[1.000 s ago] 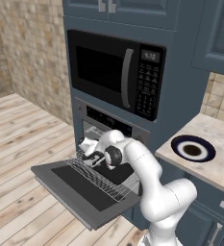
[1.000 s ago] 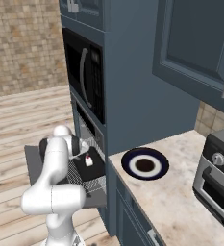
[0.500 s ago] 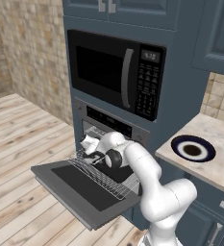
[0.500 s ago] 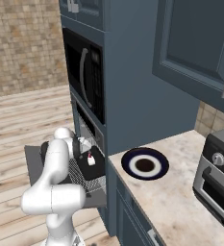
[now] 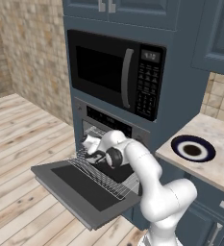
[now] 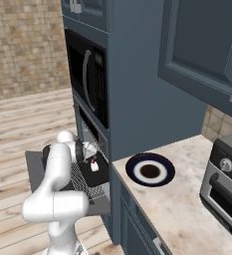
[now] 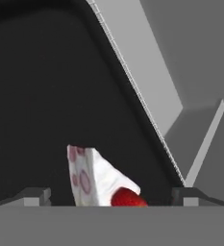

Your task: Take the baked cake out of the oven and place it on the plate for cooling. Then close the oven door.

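Observation:
The cake (image 7: 96, 180), a small white-pinkish slice with a red dot, lies on a flat black tray (image 7: 51, 96) and sits below my two fingertips. From the right base view the cake (image 6: 93, 166) rests on the tray (image 6: 96, 175) at the mouth of the oven (image 6: 90, 134). My gripper (image 7: 111, 196) is open above the cake without gripping it. The hand (image 5: 91, 143) reaches in over the pulled-out wire rack (image 5: 101, 175). The oven door (image 5: 80, 190) hangs open and flat. The plate (image 5: 193, 149), navy-rimmed, sits on the counter to the right.
A black microwave (image 5: 116, 74) is mounted above the oven (image 5: 108, 124). A toaster oven (image 6: 227, 174) stands at the right end of the marble counter (image 6: 182, 209). Blue cabinets hang overhead. Wooden floor stretches left of the open door.
The hand has edged slightly closer to the cake at the oven's mouth. The jaws have stayed open.

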